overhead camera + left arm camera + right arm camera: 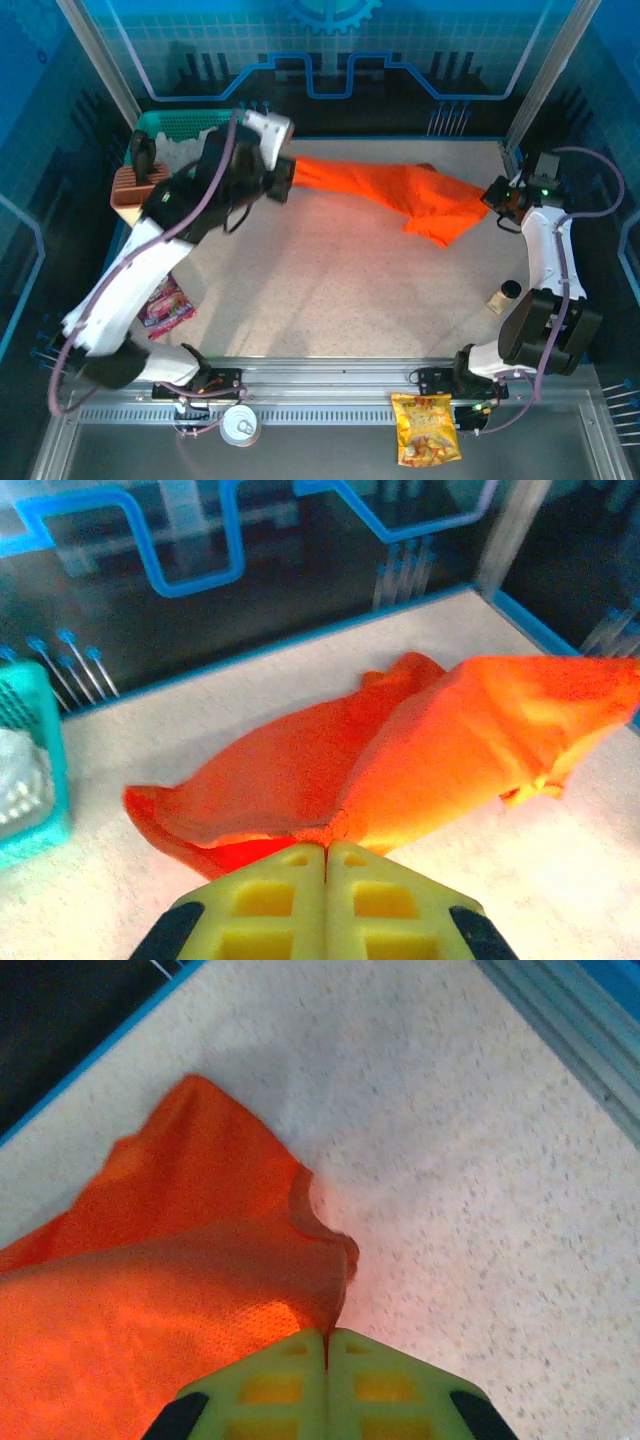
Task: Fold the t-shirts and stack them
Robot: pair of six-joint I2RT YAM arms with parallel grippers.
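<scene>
Along the far edge of the table (330,290): one orange t-shirt (400,190), unfolded, strung out lengthwise and partly lifted. Held by the left gripper (285,178), jaws pinched together on its left end, and the right gripper (492,195), clamped on the end near the far right corner. Likely purpose: stretching the cloth flat for the first fold.
</scene>
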